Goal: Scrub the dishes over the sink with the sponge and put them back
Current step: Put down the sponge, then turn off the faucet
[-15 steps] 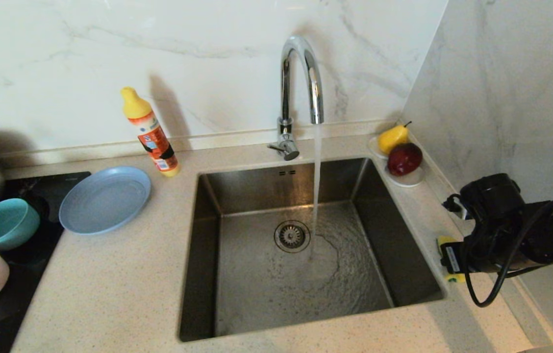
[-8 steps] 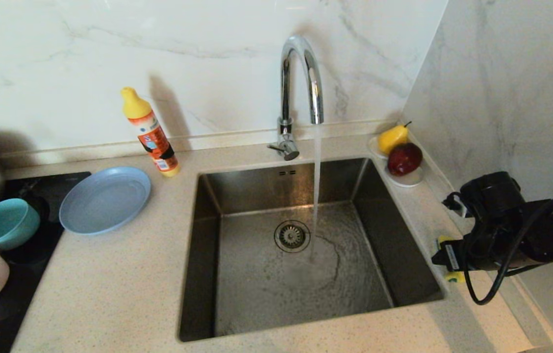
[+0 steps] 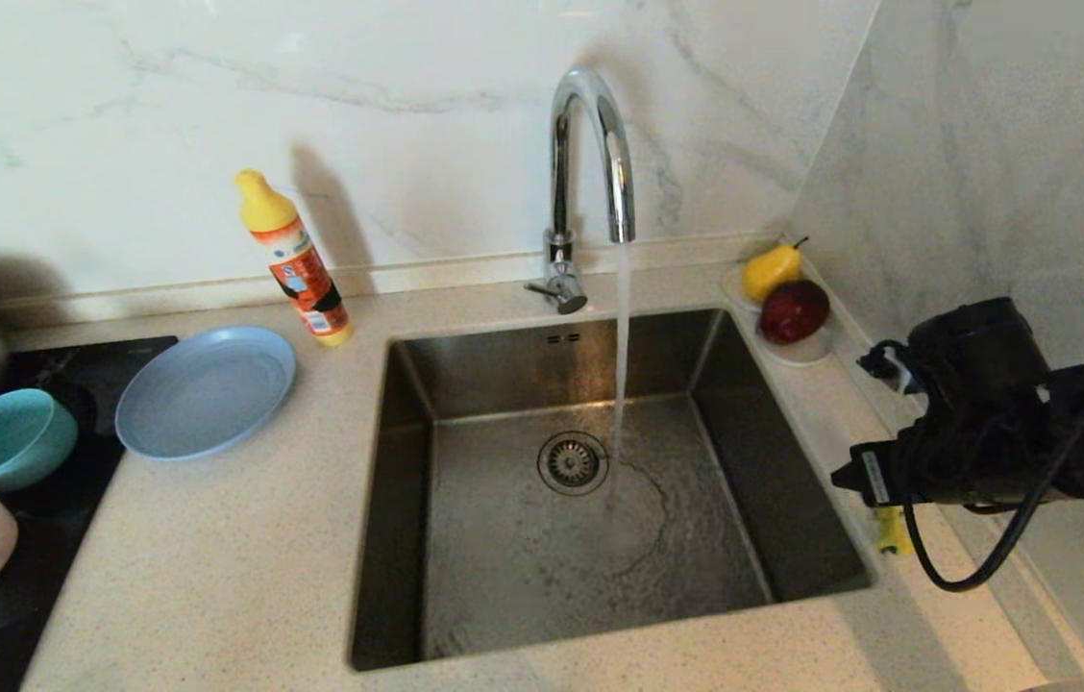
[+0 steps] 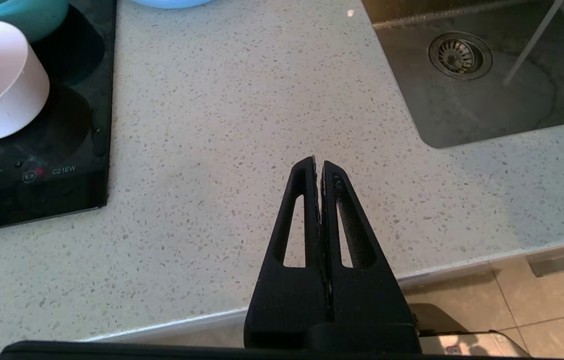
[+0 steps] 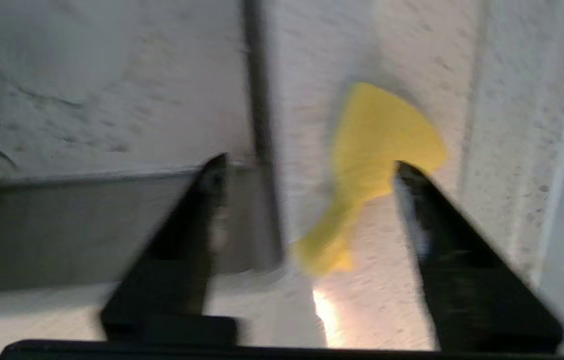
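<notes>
Yellow sponge (image 5: 377, 165) lies on surface right of sink (image 3: 600, 481). Right gripper (image 5: 307, 170), spread wide & empty, has lifted off it; no scrubbing under way. Left gripper (image 4: 319, 167) parked, closed.

Right gripper (image 5: 307, 167) pointed downward, black fingers (image 5: 202, 200) spread wide, empty. Left gripper (image 4: 318, 165) parked, fingers pressed together.

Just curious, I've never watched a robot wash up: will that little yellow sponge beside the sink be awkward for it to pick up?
Probably not. The sponge looks small with a pinched waist, so it should be light and squash between the right gripper's open fingers. It lies flat on the counter, so rolling seems unlikely. With the tap running, it may get slippery.
</notes>
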